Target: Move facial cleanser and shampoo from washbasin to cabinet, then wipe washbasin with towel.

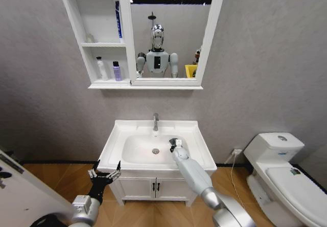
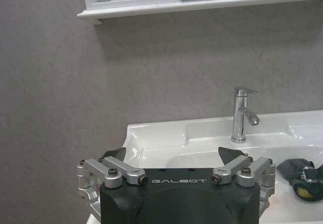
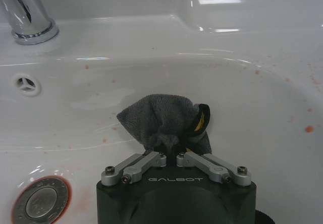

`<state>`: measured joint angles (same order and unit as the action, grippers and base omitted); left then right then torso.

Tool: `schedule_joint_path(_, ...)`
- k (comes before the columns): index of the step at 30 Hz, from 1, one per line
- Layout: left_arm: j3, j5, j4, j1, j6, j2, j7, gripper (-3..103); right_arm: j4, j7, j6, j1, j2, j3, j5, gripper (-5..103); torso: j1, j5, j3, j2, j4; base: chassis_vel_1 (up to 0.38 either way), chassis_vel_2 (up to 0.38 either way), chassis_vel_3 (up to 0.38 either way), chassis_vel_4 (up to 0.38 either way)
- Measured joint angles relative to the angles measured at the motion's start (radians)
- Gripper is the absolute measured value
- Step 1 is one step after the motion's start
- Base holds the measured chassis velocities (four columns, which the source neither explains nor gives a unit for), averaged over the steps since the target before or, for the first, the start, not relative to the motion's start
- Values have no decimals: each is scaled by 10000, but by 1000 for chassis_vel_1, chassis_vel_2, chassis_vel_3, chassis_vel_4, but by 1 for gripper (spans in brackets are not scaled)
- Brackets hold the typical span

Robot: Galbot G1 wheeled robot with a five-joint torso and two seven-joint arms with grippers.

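Note:
My right gripper [image 3: 171,152] is shut on the dark grey towel [image 3: 160,119] and holds it against the inner slope of the washbasin [image 3: 242,47], to the right of the chrome tap [image 3: 22,12] and the reddish drain ring [image 3: 40,201]. From the head view the right arm reaches into the bowl, with its gripper [image 1: 175,144] right of the drain. My left gripper [image 1: 104,175] hangs open and empty below the washbasin's [image 1: 122,127] front left corner. A white bottle [image 1: 102,67] and a purple bottle [image 1: 117,71] stand on the cabinet's [image 1: 97,12] lower shelf; I cannot tell which is the facial cleanser and which the shampoo.
Reddish specks [image 3: 309,129] dot the basin's surface. A white toilet [image 1: 283,171] stands to the right, and a low vanity with black handles [image 1: 148,186] sits under the basin. The mirror [image 1: 163,32] adjoins the cabinet. A white panel [image 1: 20,191] stands at the lower left.

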<state>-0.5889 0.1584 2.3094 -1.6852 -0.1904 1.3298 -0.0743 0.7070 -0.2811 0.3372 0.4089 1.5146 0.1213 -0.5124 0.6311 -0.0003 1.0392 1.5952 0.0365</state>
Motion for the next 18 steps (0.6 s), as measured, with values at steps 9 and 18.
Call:
schedule_joint_path(9,0,0,0,0,0,0,0,100,-1533,1204,-397,-846,929,-49,-471,4,4,4,2,-3,7,0,0,0,0)
schedule_joint_path(18,0,0,0,0,0,0,0,100,-1147,1522,-357,-397,960,-632,-1303,4,3,2,1,-2,-1,0,0,0,0)
